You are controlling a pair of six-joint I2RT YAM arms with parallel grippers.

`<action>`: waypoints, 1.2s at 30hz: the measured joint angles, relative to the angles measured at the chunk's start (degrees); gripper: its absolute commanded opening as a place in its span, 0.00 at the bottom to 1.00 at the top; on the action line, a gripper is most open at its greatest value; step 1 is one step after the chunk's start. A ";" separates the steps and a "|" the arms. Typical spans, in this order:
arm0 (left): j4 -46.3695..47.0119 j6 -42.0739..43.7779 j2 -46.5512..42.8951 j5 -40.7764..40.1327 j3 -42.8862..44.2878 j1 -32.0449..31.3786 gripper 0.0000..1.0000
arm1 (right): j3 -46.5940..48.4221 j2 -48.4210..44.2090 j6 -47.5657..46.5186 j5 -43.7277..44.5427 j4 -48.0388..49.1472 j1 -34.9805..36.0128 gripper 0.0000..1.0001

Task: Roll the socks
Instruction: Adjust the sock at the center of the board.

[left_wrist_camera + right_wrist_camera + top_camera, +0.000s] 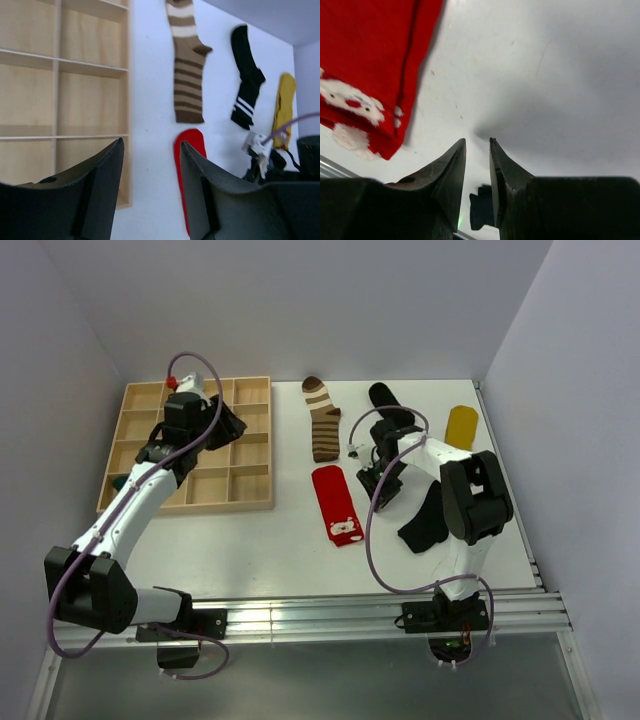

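Note:
Five socks lie flat on the white table: brown-cream striped (322, 420), red with a cartoon patch (337, 503), black with white bands (383, 400) partly under my right arm, yellow (461, 426), and plain black (428, 518). A dark teal bit (119, 483) shows at the tray's left edge. My left gripper (231, 426) hovers open and empty over the wooden tray; its view shows the striped sock (187, 75) and red sock (190, 147). My right gripper (376, 483) is low over bare table between the red and plain black socks, jaws narrowly apart and empty (477, 142); the red sock (365, 65) lies to its left.
A wooden tray (250, 480) with several empty compartments sits at the left, also in the left wrist view (65, 75). Grey walls close in the table on three sides. A metal rail (330, 615) runs along the near edge.

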 measured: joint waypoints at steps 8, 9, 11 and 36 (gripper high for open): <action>4.33 -0.57 6.14 2.75 -3.43 -13.38 0.36 | -3.04 -0.33 -1.29 0.96 -0.24 0.63 0.17; 4.61 -0.94 7.67 2.95 -3.72 -15.28 0.34 | -3.06 -0.33 -1.29 1.07 -0.24 0.79 0.16; 5.44 -1.79 10.34 3.02 -4.44 -18.27 0.29 | -3.21 -0.35 -1.36 1.49 -0.15 1.40 0.13; 14.86 -7.91 29.94 6.64 -6.14 -26.40 0.11 | -5.11 -0.87 -0.39 -3.39 -3.91 13.31 0.02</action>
